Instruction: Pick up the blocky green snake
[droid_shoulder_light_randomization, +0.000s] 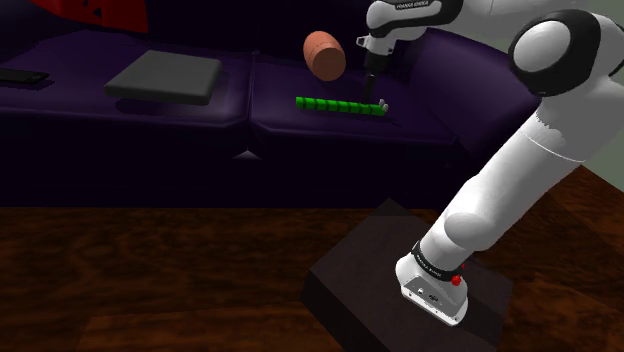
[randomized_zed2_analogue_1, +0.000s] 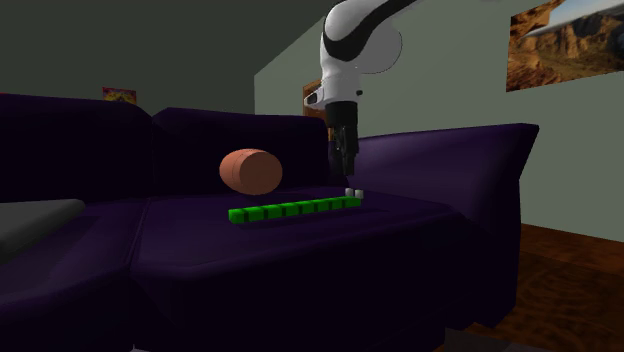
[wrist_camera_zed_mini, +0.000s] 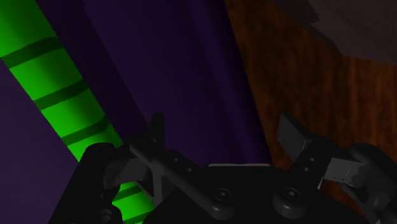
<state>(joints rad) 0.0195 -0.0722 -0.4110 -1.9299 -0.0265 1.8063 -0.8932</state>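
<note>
Evidently the green snake (droid_shoulder_light_randomization: 340, 105) lay flat on the purple sofa's (droid_shoulder_light_randomization: 300, 135) seat, its pale end just below the tool (droid_shoulder_light_randomization: 373, 88), whose fingers stood wide apart and empty; probably light, jointed and floppy, it seemed best pinched across its narrow width.

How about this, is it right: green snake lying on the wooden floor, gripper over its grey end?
Not quite: the green snake lies on the purple sofa, not the floor, as the shoulder view shows. The gripper is over its grey end.
</note>
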